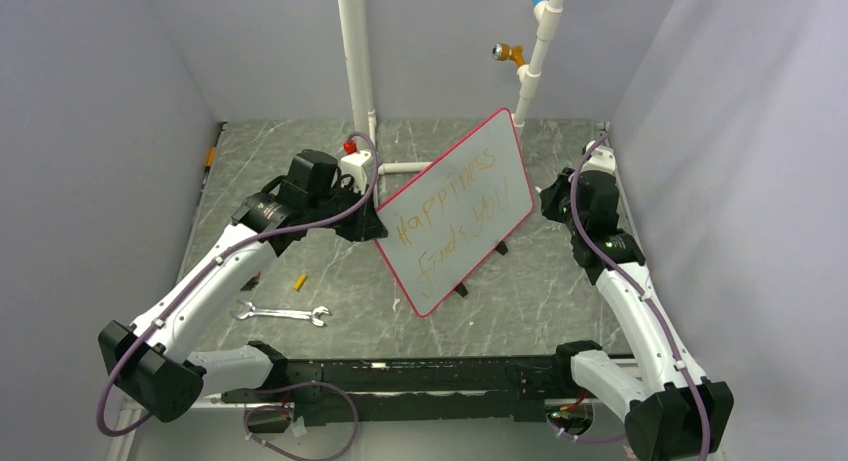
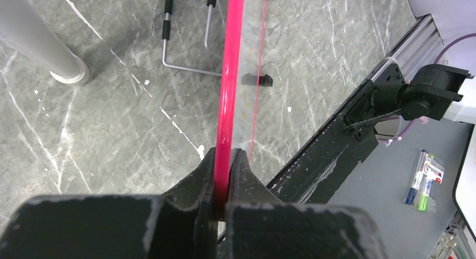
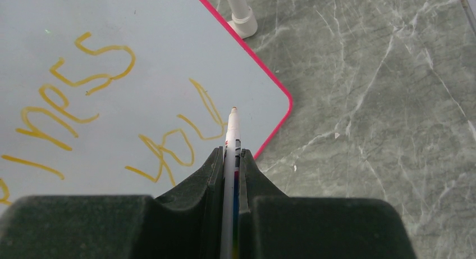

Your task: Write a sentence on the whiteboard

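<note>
The grey marbled table [image 1: 540,301] fills the floor of the white-walled cell. The whiteboard [image 1: 452,213] stands near its middle, between the two arms. It is propped at a slant on small black feet [image 1: 461,289], and its long side runs diagonally from near left to far right. A thin red frame rims it.

The left gripper [image 1: 372,224] is at the board's left edge. In the left wrist view it [image 2: 223,169] is clenched on the red frame, one finger on each face. The right gripper [image 1: 550,199] is just beside the board's right end, and the right wrist view shows it [image 3: 231,158] grasping a marker [image 3: 232,130].

A white pipe [image 1: 357,61] rises behind the board.

The sentence [image 1: 447,193] is in orange-yellow, in two lines, reading about "Happiness finds you".

A wrench [image 1: 282,313] lies flat on the near left of the table, well apart from the board.

The marker's tip points at the board beside the last letter of "you", near the corner. Whether it touches the surface cannot be told.

A small yellow cap [image 1: 299,280] lies just beyond the wrench.
</note>
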Robot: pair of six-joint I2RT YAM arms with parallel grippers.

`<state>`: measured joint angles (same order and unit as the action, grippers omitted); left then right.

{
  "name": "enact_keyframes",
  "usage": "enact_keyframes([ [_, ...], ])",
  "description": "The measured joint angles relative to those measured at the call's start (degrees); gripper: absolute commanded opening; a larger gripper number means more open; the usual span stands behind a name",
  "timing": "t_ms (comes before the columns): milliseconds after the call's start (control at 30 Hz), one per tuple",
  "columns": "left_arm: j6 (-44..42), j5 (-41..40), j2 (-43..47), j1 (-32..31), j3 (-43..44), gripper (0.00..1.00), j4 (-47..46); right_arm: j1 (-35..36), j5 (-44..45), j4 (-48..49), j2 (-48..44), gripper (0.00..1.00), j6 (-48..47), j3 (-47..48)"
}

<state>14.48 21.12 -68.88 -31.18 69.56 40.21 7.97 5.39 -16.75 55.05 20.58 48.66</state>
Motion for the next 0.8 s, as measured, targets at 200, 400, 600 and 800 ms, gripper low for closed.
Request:
enact_keyframes([
  [200,1.6,0.6,-1.2,0.1,0.5,0.0,0.1,0.0,-0.2,0.0,-0.5,0.0,0.0,0.0],
  [400,3.6,1.7,-0.3,0.4,-0.9,0.0,-0.7,0.0,-0.2,-0.4,-0.8,0.0,0.0,0.0],
  [600,6.5,2.0,3.3,0.4,-4.3,0.0,-1.2,0.0,-0.5,-0.4,-0.8,0.0,0.0,0.0],
  [800,9.1,3.3,5.9,0.3,-7.4,0.0,-2.9,0.0,-1.0,-0.4,-0.8,0.0,0.0,0.0],
])
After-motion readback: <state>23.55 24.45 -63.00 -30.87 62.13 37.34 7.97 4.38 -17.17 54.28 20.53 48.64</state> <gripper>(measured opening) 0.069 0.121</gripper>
